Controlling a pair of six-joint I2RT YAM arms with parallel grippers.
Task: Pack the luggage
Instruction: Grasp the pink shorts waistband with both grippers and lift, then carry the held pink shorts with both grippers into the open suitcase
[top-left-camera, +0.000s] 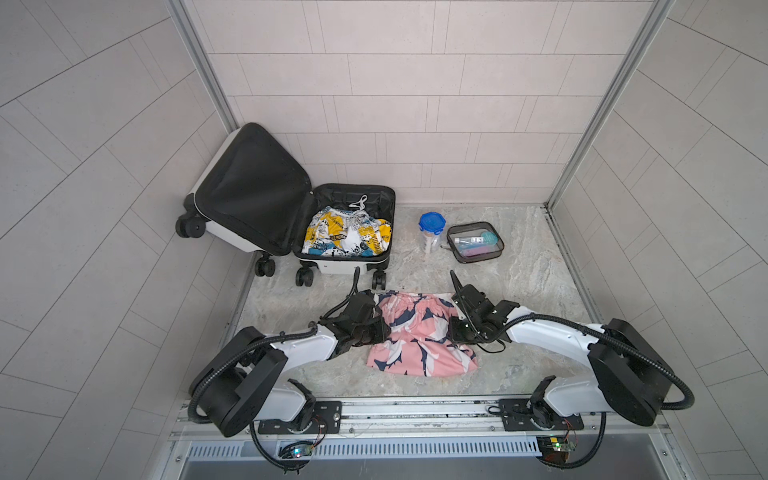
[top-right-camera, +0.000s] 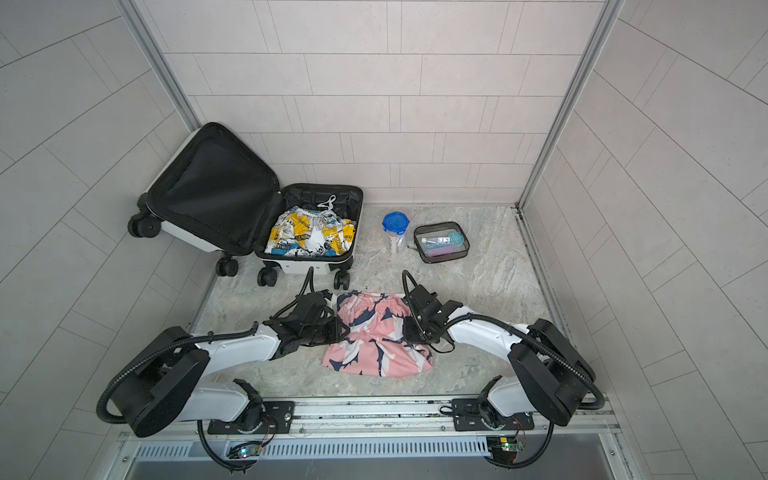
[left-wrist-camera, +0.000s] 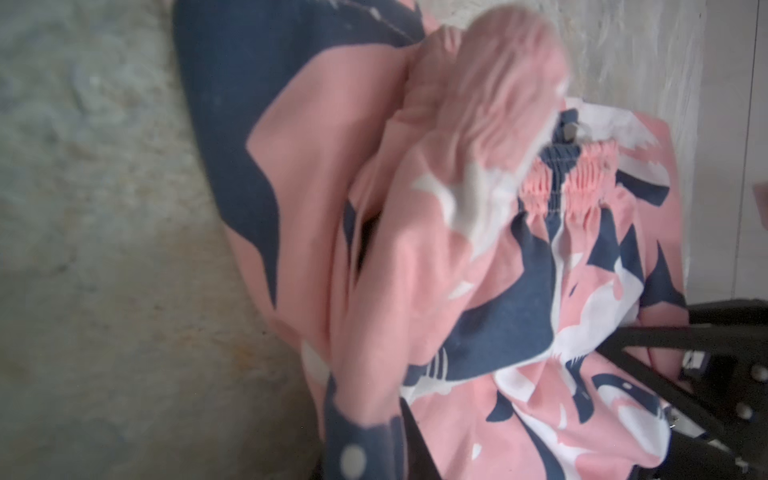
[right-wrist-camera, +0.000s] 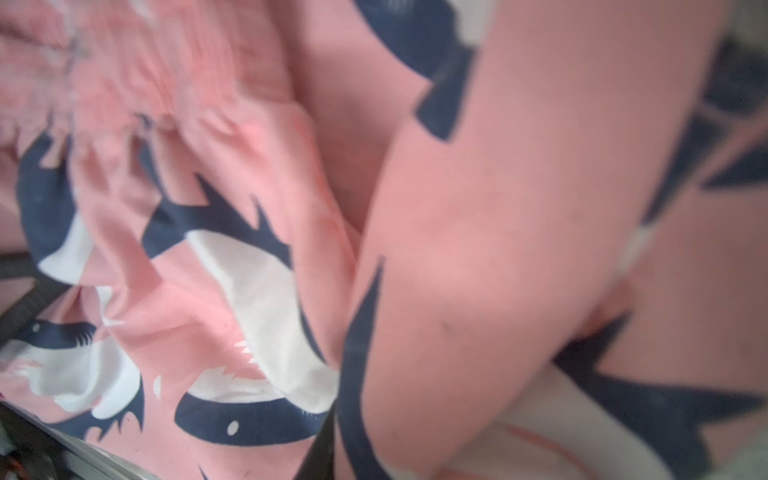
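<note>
Suitcase (top-left-camera: 338, 266) lies open back-left with printed shorts (top-left-camera: 347, 237) inside, pink shorts (top-left-camera: 419, 332) in front are being picked up, left claw (top-left-camera: 380, 328) pinching their edge, right claw (top-left-camera: 453, 332) grip unclear, so next is an even two-arm lift into the open half.

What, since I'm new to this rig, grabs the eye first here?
A pink shark-print garment lies front and centre on the table, the left gripper and right gripper pinching its two sides. Behind, to the left, the white luggage lies open with a yellow-and-blue printed garment already inside.
</note>
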